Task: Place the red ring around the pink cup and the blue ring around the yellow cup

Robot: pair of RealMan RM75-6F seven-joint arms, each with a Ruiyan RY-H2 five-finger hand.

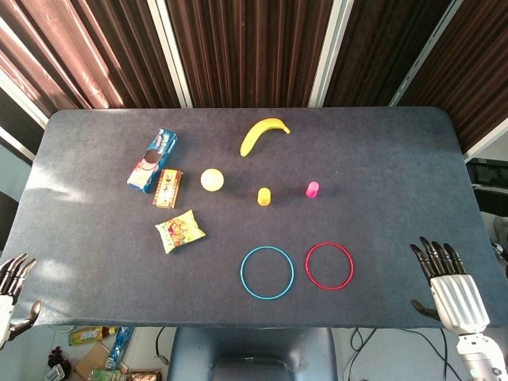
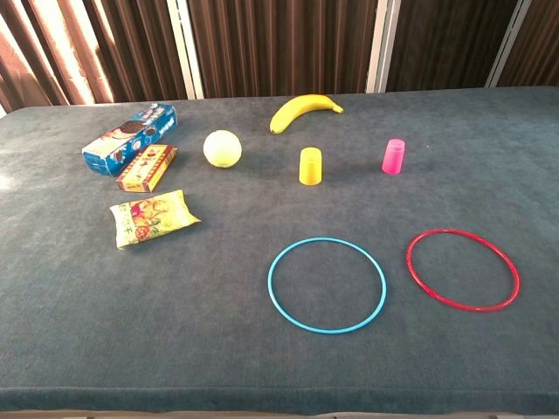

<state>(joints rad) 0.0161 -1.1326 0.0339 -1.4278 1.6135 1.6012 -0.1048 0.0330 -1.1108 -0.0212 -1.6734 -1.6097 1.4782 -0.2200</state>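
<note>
The red ring (image 1: pixel 329 266) (image 2: pixel 462 269) lies flat on the dark table near the front, right of the blue ring (image 1: pixel 267 272) (image 2: pixel 327 285). Behind them stand the small pink cup (image 1: pixel 313 189) (image 2: pixel 394 156) and the yellow cup (image 1: pixel 264 196) (image 2: pixel 310 166), both upside down. In the head view my right hand (image 1: pixel 443 282) hovers at the table's front right corner, fingers apart, holding nothing. My left hand (image 1: pixel 14 287) shows at the front left corner, also empty with spread fingers. Neither hand appears in the chest view.
A banana (image 1: pixel 263 133) lies at the back. A pale yellow ball (image 1: pixel 212 179), a blue cookie box (image 1: pixel 152 159), a small orange box (image 1: pixel 167 188) and a yellow snack bag (image 1: pixel 180 231) sit on the left half. The table edge (image 1: pixel 262 325) runs along the front.
</note>
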